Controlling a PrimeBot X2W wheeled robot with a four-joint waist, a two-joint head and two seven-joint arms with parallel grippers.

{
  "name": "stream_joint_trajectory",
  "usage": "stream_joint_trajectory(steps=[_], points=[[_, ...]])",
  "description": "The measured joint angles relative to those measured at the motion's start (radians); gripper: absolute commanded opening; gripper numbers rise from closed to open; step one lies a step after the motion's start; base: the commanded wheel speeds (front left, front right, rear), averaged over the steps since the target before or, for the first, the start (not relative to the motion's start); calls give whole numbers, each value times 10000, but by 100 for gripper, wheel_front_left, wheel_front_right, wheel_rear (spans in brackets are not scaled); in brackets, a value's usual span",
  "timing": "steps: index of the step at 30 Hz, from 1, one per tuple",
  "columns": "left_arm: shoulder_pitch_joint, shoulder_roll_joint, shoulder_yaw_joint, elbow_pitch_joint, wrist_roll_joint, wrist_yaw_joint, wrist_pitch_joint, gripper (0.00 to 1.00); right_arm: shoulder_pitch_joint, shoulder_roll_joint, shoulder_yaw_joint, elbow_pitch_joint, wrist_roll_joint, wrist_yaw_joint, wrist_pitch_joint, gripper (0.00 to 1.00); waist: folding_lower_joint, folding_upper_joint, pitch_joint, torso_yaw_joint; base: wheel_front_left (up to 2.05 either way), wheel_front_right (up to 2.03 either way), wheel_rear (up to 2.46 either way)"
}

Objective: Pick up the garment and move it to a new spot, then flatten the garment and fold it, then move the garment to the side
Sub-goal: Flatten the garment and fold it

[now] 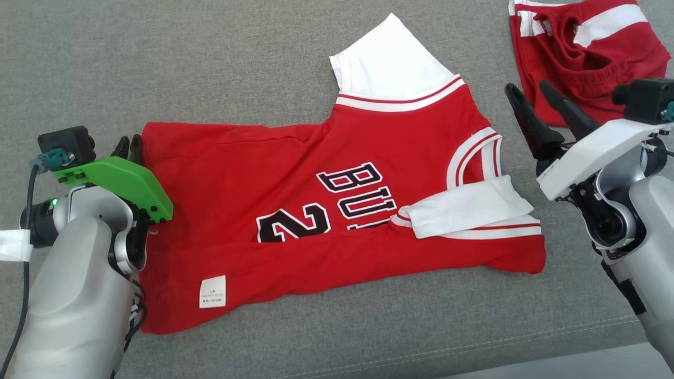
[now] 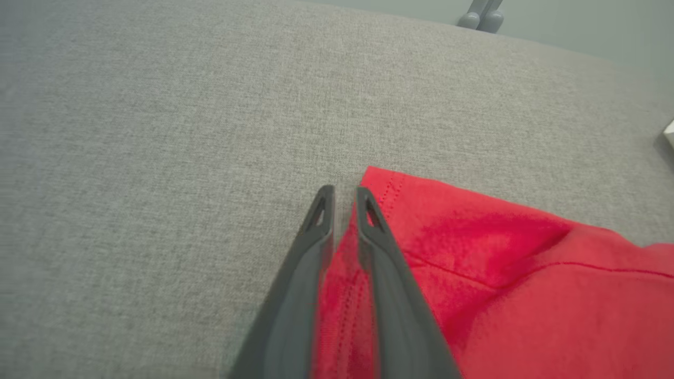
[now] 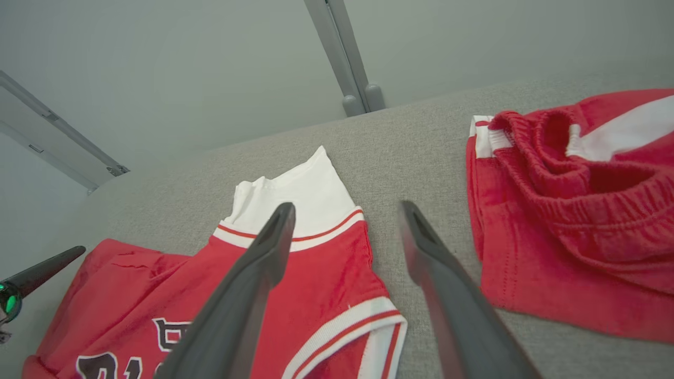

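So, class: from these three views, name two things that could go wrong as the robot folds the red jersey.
1. If the left gripper pinches only the hem near one corner of the red basketball jersey with white sleeves, a pull may slip it free or bunch the cloth.
2. The open right gripper hovers near the red, white-striped shorts and might snag them instead.

Red jersey (image 1: 316, 158) lettered "BU", numbered "2", white tag (image 1: 212, 291) print illegible
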Motion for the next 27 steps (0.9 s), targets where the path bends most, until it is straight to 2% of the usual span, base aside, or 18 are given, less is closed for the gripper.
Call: stream_joint_trajectory(steps=[2, 4, 16, 17, 18, 20, 21, 22, 27], points=[[0, -12, -8, 67, 0, -2, -58, 38, -122, 94, 59, 2, 0, 10, 6, 100, 0, 0, 11, 33, 0, 0, 0], [-21, -94, -144, 150, 10, -88, -71, 100, -139, 155, 128, 71, 0, 13, 59, 100, 0, 0, 14, 39, 0, 0, 0], [-174, -58, -309, 708, 117, -211, -84, 100, -174, 217, 140, 403, 6, 94, 84, 100, 0, 0, -3, -212, 0, 0, 0], [-188, -52, -309, 757, 117, -226, -84, 98, -174, 230, 142, 416, 6, 94, 77, 100, 0, 0, -6, -228, 0, 0, 0], [-197, -50, -309, 823, 117, -253, -84, 80, -174, 242, 142, 428, 8, 96, 75, 100, 0, 0, -9, -246, 0, 0, 0], [-204, -52, -311, 941, 117, -259, -84, 36, -174, 244, 144, 470, 8, 96, 73, 100, 0, 0, -17, -281, 0, 0, 0], [-209, -52, -316, 970, 117, -261, -84, 25, -174, 245, 146, 497, 8, 96, 54, 100, 0, 0, -23, -298, 0, 0, 0], [-217, -54, -324, 984, 117, -265, -86, 0, -174, 249, 148, 516, 8, 96, 44, 100, 0, 0, -31, -313, 0, 0, 0], [-303, -113, -305, 991, 115, -351, -428, 0, -174, 253, 150, 629, 8, 98, -2, 100, 0, 0, -87, -350, 0, 0, 0]])
